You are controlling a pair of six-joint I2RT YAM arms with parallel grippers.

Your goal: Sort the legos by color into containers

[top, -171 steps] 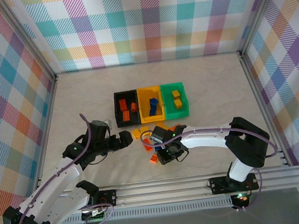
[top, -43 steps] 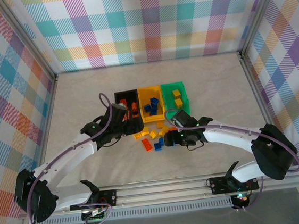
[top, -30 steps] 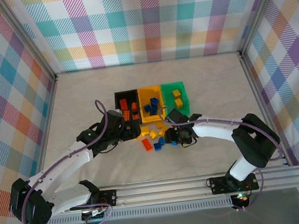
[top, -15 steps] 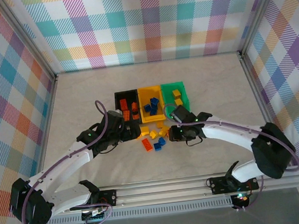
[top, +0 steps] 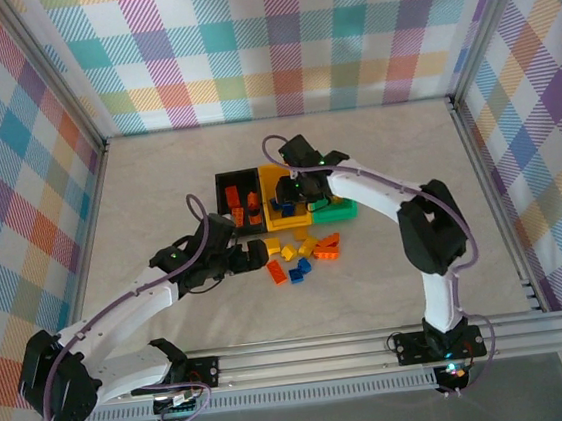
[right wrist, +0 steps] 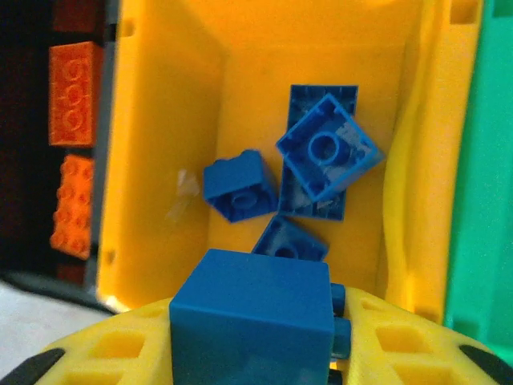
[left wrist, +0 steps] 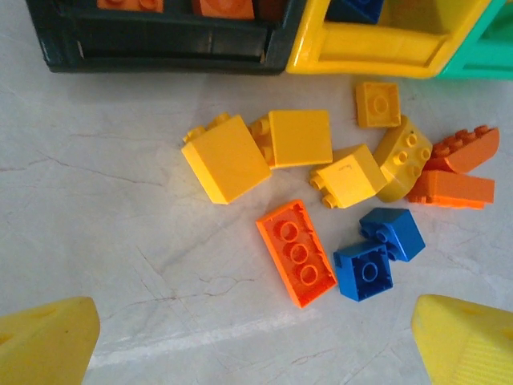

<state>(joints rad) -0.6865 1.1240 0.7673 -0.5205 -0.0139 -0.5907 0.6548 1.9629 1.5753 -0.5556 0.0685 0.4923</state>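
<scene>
My right gripper (right wrist: 252, 349) is shut on a blue lego (right wrist: 252, 301) and hangs over the near end of the yellow container (right wrist: 160, 160), where several blue legos (right wrist: 323, 152) lie. In the top view the right gripper (top: 291, 195) sits above the yellow container (top: 273, 218), between the black container (top: 223, 207) and the green one (top: 346, 207). My left gripper (left wrist: 256, 353) is open, hovering just short of the loose pile: a flat orange lego (left wrist: 296, 253), two blue legos (left wrist: 365, 271), several yellow legos (left wrist: 228, 156), and two orange ones (left wrist: 453, 188).
The black container (right wrist: 24, 200) holds orange legos (right wrist: 74, 92). The green container (top: 346, 189) holds yellow legos (top: 331, 177). The loose pile (top: 301, 254) lies just in front of the containers. Checked walls and metal rails (top: 376, 346) fence the table.
My right gripper closed on a blue lego at the pile and swung back over the yellow container. The left gripper stayed open and shifted slightly toward the pile.
</scene>
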